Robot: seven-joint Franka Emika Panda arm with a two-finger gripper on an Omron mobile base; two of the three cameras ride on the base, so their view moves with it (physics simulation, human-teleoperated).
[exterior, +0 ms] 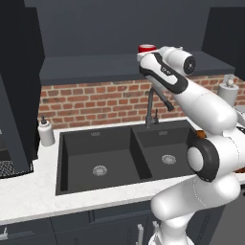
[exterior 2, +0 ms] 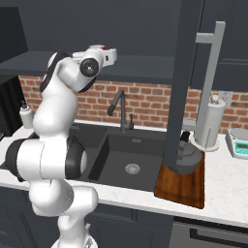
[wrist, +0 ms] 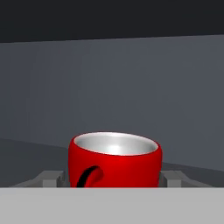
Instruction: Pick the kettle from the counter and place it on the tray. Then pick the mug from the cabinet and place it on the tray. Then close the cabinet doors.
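The red mug (wrist: pixel 114 164) stands upright on the dark shelf of the open cabinet (exterior: pixel 91 67), its handle turned toward the camera. My gripper (wrist: pixel 114 178) reaches into the cabinet, and its fingers (wrist: pixel 174 177) press against both sides of the mug (exterior: pixel 147 48). From the right the mug (exterior 2: pixel 98 47) peeks above the hand. The dark kettle (exterior 2: pixel 188 156) sits on the wooden tray (exterior 2: pixel 180 188) on the counter (exterior 2: pixel 227 184), partly hidden by an open cabinet door (exterior 2: pixel 183 72). The other cabinet door (exterior: pixel 19 95) hangs open at the left.
A black double sink (exterior: pixel 110 158) with a tall faucet (exterior: pixel 152 107) lies below the arm. A soap dispenser (exterior: pixel 46 131) stands left of it. A paper-towel roll (exterior 2: pixel 212 123) and a small scale (exterior 2: pixel 238 143) sit right of the tray.
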